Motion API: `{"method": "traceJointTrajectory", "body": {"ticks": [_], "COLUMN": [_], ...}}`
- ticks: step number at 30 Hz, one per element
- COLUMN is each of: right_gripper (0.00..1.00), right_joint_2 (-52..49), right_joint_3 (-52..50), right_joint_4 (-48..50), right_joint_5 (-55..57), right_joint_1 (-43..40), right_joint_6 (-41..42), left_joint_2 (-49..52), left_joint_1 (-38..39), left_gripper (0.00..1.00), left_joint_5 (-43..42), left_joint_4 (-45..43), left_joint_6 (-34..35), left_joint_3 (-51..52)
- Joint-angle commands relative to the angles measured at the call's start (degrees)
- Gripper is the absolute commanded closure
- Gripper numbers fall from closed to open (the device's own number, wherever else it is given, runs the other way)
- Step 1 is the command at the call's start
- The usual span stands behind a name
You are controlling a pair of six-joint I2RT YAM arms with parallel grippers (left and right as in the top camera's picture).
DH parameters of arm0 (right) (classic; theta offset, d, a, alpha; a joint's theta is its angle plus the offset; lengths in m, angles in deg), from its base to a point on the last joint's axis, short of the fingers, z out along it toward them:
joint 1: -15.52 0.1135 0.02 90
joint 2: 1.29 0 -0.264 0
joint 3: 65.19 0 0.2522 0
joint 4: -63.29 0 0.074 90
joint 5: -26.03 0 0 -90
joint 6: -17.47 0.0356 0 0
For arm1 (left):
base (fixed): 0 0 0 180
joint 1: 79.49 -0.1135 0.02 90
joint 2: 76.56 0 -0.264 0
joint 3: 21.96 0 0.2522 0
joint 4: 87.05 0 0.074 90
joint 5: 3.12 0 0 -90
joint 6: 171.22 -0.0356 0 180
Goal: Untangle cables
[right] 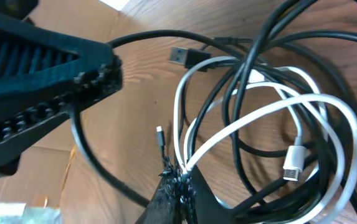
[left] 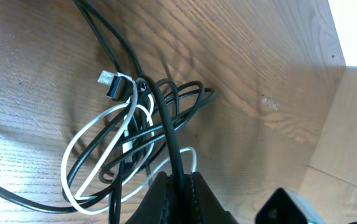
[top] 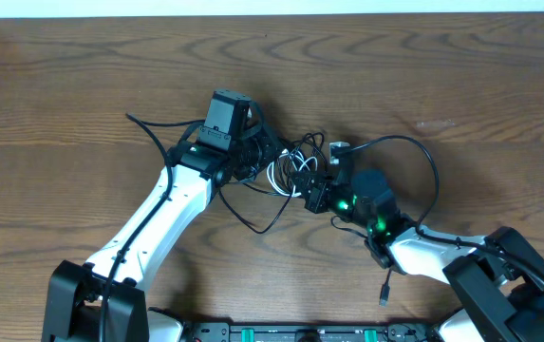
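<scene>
step: grips set — left gripper (left: 179, 183) pinching black cable (left: 166, 118) | right gripper (right: 179, 180) pinching white cable (right: 293, 163) | next: draw apart slowly — watch for snags

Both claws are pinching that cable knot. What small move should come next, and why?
Probably draw the left gripper and right gripper gently apart. The left is shut on a black cable, the right on a white cable, with loops intertwined between; a slight pull may loosen them.
</scene>
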Motion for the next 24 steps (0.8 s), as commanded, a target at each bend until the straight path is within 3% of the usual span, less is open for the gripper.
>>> {"method": "traceJointTrajectory", "body": {"ticks": [1, 2, 4, 5, 7, 9, 10, 13, 19, 24], "right_gripper": [0.99, 0.99, 0.99, 0.99, 0.99, 0.99, 0.99, 0.99, 0.99, 0.99], "right_joint_2": [4.8, 6.5, 10.1, 12.0, 15.5, 18.5, 19.9, 22.8, 23.5, 23.5], "right_joint_3": [0.2, 0.2, 0.2, 0.2, 0.2, 0.2, 0.2, 0.2, 0.2, 0.2], "right_joint_4": [0.3, 0.3, 0.0, 0.0, 0.0, 0.0, -0.1, -1.2, -2.3, -2.7], "right_joint_5": [-7.4, -10.2, -15.9, -18.4, -22.9, -26.9, -28.4, -29.5, -29.4, -28.8], "right_joint_1": [-4.3, -6.1, -10.3, -12.4, -16.3, -19.4, -20.5, -22.4, -22.7, -22.7], "right_joint_6": [-1.4, -0.9, 0.3, 1.1, 2.6, 3.1, 3.1, 2.3, -0.1, -0.4], "left_joint_2": [-0.7, -0.7, -0.7, -0.7, -0.7, -0.7, -0.7, -0.7, -0.7, -0.7], "left_joint_1": [0.1, 0.1, 0.1, 0.1, 0.1, 0.1, 0.1, 0.1, 0.3, 2.0], "left_gripper": [0.92, 0.91, 0.78, 0.67, 0.35, 0.09, 0.05, 0.05, 0.05, 0.05], "left_joint_5": [2.3, 3.8, 7.5, 9.4, 11.9, 12.7, 12.7, 9.5, -10.2, -12.6], "left_joint_4": [0.3, 0.6, 2.4, 3.6, 5.5, 7.1, 7.5, 7.9, 2.7, 1.8], "left_joint_6": [-2.4, -3.0, -2.9, -2.9, -2.9, -2.9, -2.9, -2.9, -8.2, 2.5], "left_joint_3": [-0.3, -0.3, -0.3, -0.3, -0.3, -0.3, -0.3, -0.3, -0.3, -0.3]}}
